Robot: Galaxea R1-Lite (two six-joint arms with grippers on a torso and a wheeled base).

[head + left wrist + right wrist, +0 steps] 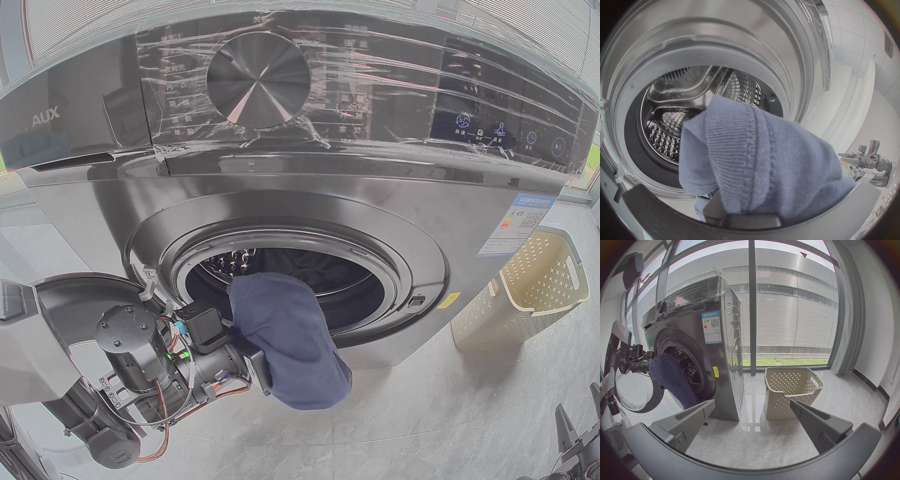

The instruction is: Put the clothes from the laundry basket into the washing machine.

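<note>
My left gripper (257,367) is shut on a navy blue garment (294,344) right at the mouth of the washing machine's drum (350,281). The cloth drapes over the fingers and hangs down past the door rim. In the left wrist view the garment (762,162) covers the gripper (740,218), with the steel drum (672,118) behind it. The cream laundry basket (792,387) stands on the floor to the right of the machine and looks empty. My right gripper (751,404) is open and low, well back from the machine and facing the basket.
The round washer door (62,312) is swung open on the left, beside my left arm. Grey tiled floor (437,425) lies open in front of the machine. A glass wall (793,302) runs behind the basket.
</note>
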